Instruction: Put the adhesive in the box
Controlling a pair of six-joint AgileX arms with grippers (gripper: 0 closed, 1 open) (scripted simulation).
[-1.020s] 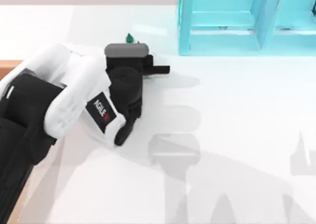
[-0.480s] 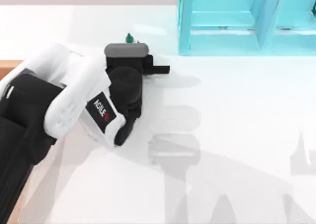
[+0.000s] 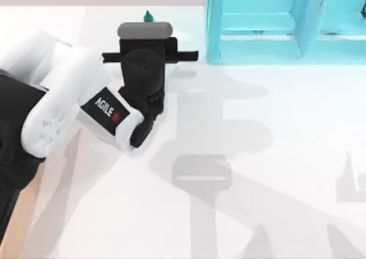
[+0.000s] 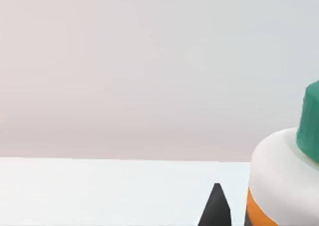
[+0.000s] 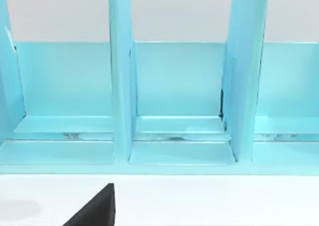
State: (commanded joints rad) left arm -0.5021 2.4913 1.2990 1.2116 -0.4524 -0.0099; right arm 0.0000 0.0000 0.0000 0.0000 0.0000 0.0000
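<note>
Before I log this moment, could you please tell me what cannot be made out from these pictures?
- Adhesive: in the top view the left arm's wrist covers all but its green cap; the left wrist view's edge cuts off its label.
- Left gripper: its grip on the bottle is hidden under the wrist in the top view.
- Box: a brown sliver at the top view's left, behind the arm.
- Turquoise shelf unit: cut off by the edges.

The left arm, white-shelled with black links, reaches in from the top view's left edge toward the far side of the surface. Its black left gripper [image 3: 146, 26] points away beyond a grey-capped wrist block. One dark fingertip [image 4: 215, 208] shows in the left wrist view. A dark fingertip [image 5: 94, 209] shows in the right wrist view.
</note>
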